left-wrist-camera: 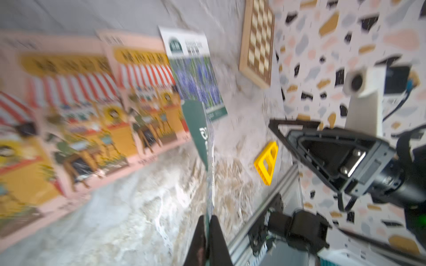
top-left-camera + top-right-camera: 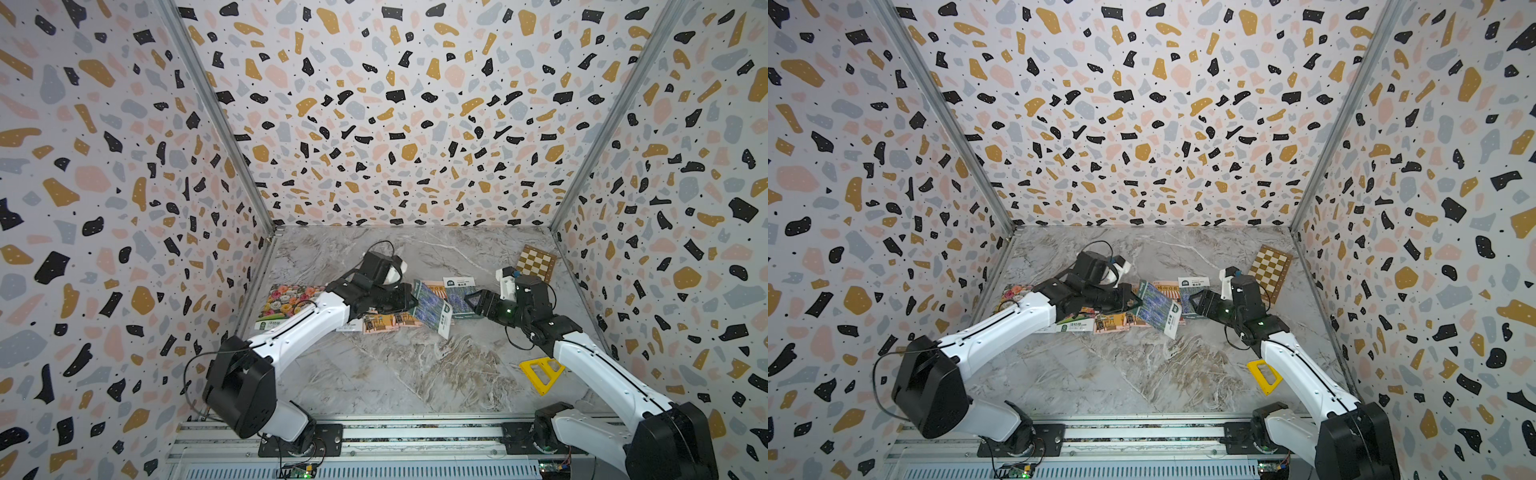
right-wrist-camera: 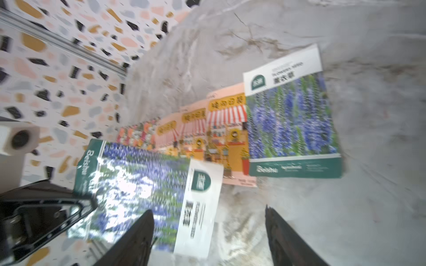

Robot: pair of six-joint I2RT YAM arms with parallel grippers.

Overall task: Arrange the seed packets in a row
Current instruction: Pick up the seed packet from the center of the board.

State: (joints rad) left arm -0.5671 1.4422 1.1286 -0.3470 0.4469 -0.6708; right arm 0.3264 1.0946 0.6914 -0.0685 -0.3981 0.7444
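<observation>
My left gripper [image 2: 409, 300] [image 2: 1133, 301] [image 1: 208, 218] is shut on the edge of a purple lavender seed packet [image 2: 432, 311] [image 2: 1158, 311] [image 3: 143, 182], which hangs tilted above the table. In the left wrist view that packet [image 1: 200, 131] shows edge-on. My right gripper [image 2: 469, 300] [image 2: 1194, 301] [image 3: 208, 221] stands open just to the right of it, holding nothing. A second lavender packet [image 2: 459, 291] [image 3: 290, 119] lies flat beneath it. Pink-orange awning packets [image 2: 378, 322] [image 1: 143, 92] [image 3: 226, 133] overlap in the middle. A multicoloured flower packet [image 2: 291, 299] [image 2: 1013, 293] lies at the left, partly under my left arm.
A brown-and-cream checkerboard [image 2: 536, 262] [image 2: 1271, 268] lies flat at the back right corner. A yellow triangular frame [image 2: 540, 372] [image 2: 1264, 376] lies at the front right beside my right arm. Patterned walls close in the marble table [image 2: 395, 374] on three sides.
</observation>
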